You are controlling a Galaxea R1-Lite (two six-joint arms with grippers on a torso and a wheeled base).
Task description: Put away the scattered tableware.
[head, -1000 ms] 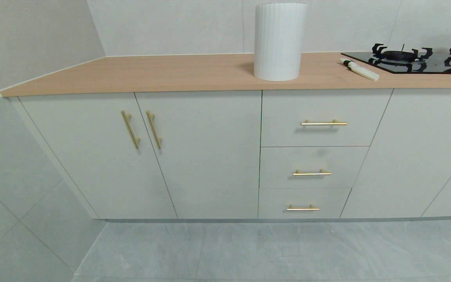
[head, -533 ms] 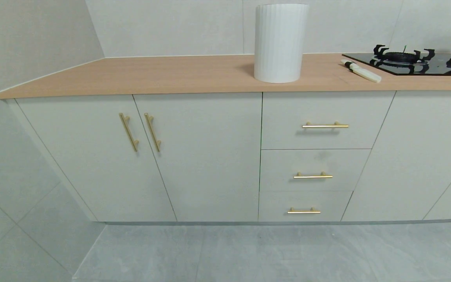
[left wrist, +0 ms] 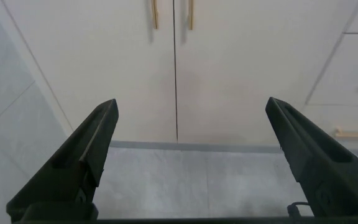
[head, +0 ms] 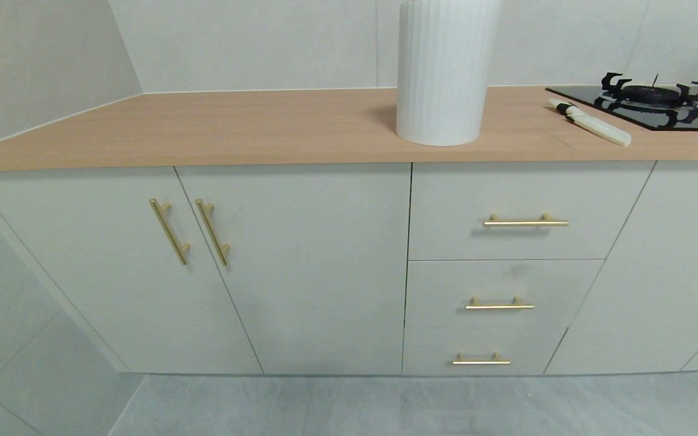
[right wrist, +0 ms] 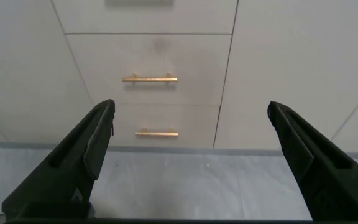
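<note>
Head view — squaring up to the counter before any reach.
Both pincers are spread wide and carry nothing: the left gripper hangs low facing the cupboard doors, the right gripper low facing the drawers. The one piece of tableware I can make out, a pale utensil, lies flat on the counter just beside the stove, right of the tall white holder. My judgement: raise the right arm above the counter edge, set the fingers across the utensil's narrow width and come down square — a slanted pinch would likely skid it.
</note>
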